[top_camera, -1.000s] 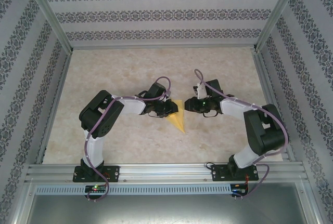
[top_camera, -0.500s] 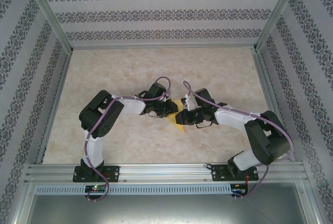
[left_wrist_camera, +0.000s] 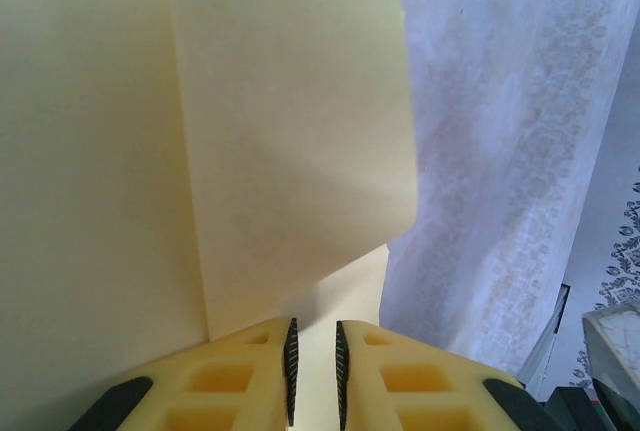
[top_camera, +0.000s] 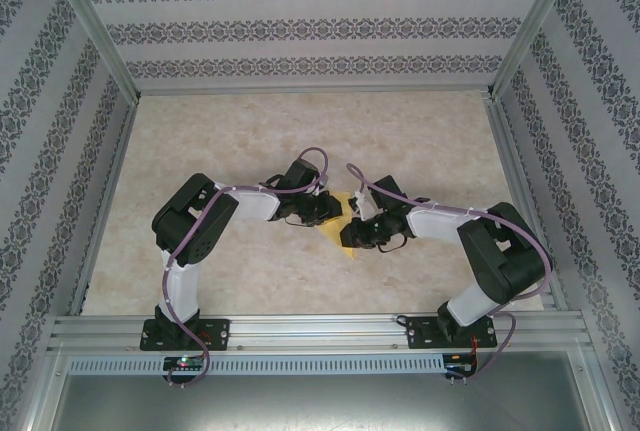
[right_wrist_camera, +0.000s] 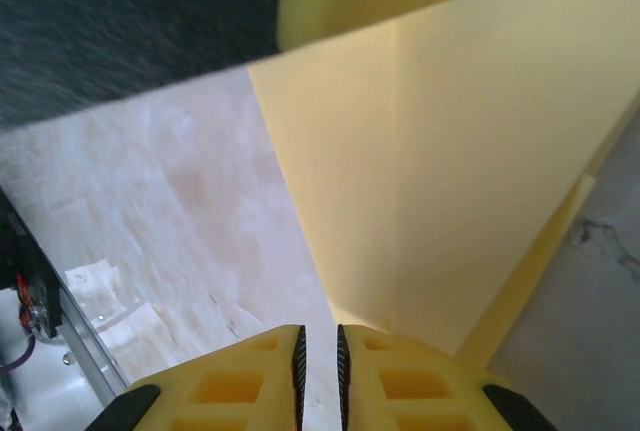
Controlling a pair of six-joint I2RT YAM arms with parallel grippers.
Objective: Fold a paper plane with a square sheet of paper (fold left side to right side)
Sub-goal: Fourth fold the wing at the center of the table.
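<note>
The square sheet of paper [top_camera: 347, 245] is yellow and folded into a narrow pointed shape, lying at the table's middle between both grippers. In the left wrist view the paper [left_wrist_camera: 290, 131] has one flap raised from a crease above a flat layer. My left gripper [top_camera: 328, 213] [left_wrist_camera: 313, 323] rests on its left side, jaws nearly shut with a thin slit and nothing pinched. My right gripper [top_camera: 351, 235] [right_wrist_camera: 319, 329] sits low at the paper's [right_wrist_camera: 450, 171] near right edge, jaws likewise almost closed, with bare table seen through the slit.
The marble-patterned table [top_camera: 230, 141] stretches behind and beside the arms. An aluminium rail [top_camera: 320, 329] runs along the near edge, and patterned walls [top_camera: 320, 26] enclose the space. The left gripper's dark body [right_wrist_camera: 130, 31] looms close ahead of the right wrist.
My right gripper has swung left and nearer, down against the paper's right edge, and its jaws have narrowed. The left arm has stayed put.
</note>
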